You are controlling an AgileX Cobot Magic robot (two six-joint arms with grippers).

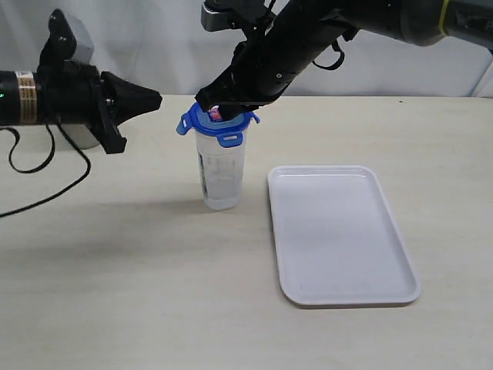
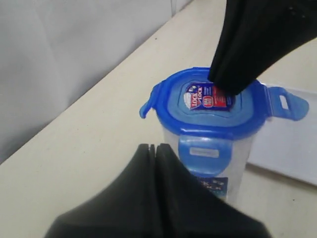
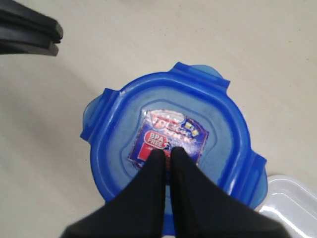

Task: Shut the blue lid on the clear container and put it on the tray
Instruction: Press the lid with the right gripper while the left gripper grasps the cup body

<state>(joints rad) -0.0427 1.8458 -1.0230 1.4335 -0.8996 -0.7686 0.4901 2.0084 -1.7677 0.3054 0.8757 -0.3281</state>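
Observation:
The clear container [image 1: 222, 171] stands upright on the table, left of the tray [image 1: 339, 231]. The blue lid [image 1: 218, 123] sits on its mouth; its flaps stick outward in the exterior view. My right gripper [image 1: 211, 105] is shut, its tips resting on the lid's red-and-white sticker [image 3: 168, 136]. In the right wrist view that gripper [image 3: 167, 151] meets the blue lid [image 3: 119, 134] at its middle. My left gripper [image 1: 157, 98] is shut and empty, hovering just left of the lid. The left wrist view shows the left gripper [image 2: 155, 147] in front of the clear container [image 2: 240, 171] and the blue lid [image 2: 173, 106].
The white tray lies flat and holds nothing. A black cable [image 1: 46, 177] hangs in the air under the left arm. A grey object [image 1: 81, 139] sits behind that arm at the far left. A pale backdrop closes off the table's far edge.

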